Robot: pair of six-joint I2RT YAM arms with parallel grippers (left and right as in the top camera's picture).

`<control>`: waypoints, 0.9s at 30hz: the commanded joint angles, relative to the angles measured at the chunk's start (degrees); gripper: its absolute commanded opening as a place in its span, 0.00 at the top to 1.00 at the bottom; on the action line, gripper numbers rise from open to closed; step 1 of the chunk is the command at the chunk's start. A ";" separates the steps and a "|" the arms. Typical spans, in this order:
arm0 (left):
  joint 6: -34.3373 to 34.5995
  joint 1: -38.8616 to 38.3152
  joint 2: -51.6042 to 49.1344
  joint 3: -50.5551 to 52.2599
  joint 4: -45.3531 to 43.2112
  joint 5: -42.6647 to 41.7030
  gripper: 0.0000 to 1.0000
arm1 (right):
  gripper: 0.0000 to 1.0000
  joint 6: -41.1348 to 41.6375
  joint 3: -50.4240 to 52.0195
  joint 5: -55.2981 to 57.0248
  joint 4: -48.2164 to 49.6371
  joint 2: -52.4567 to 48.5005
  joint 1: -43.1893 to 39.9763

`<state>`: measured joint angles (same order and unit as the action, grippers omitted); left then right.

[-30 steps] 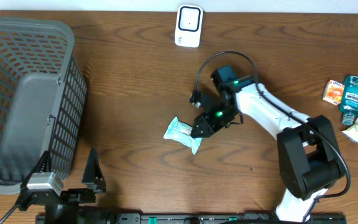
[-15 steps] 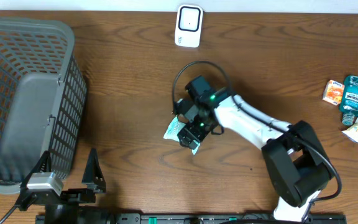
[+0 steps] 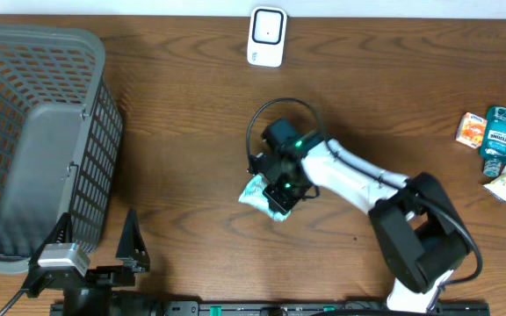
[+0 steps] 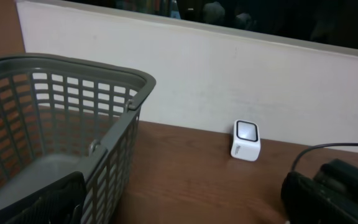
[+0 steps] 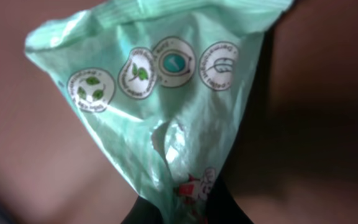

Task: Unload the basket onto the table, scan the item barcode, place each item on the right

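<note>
Mint-green crinkled packet (image 5: 166,106) shows round leaf icons, pinched by right end effector (image 5: 185,210).

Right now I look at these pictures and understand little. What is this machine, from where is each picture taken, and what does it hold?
These are two robot arms at a wooden table. One picture comes from a camera above; the other two come from small cameras on each arm's wrist. The right gripper is shut on a green packet in the middle of the table. The left gripper stands open at the near edge, beside a grey basket. A small white device, probably the scanner, stands at the far edge. A few groceries lie on the right.
</note>
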<state>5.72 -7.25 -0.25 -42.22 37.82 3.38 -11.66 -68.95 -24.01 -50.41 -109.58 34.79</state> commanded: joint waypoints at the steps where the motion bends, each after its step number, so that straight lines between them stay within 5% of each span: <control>1: -0.92 -0.24 0.11 0.00 -0.11 0.33 0.02 | 0.99 -13.38 -2.60 -30.47 -3.43 -0.13 -5.86; 11: -0.92 -0.24 0.11 0.00 -0.11 0.31 0.02 | 0.99 -28.33 -2.51 -65.00 -10.47 -0.24 -9.77; 19: -0.92 -0.24 0.11 0.00 -0.11 0.33 0.02 | 0.99 -29.07 -2.51 -65.51 -13.09 -0.22 -5.53; 22: -0.92 -0.24 0.11 0.00 -0.11 0.33 0.02 | 0.99 -21.35 -2.51 -65.48 -15.26 -0.22 -5.33; 27: -0.92 -0.24 0.11 0.00 -0.11 0.31 0.02 | 0.99 5.31 -2.51 -65.48 -17.92 -0.22 -6.62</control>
<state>5.72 -7.25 -0.25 -42.22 37.78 3.38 -24.60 -70.46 -86.46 -67.35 -109.73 29.12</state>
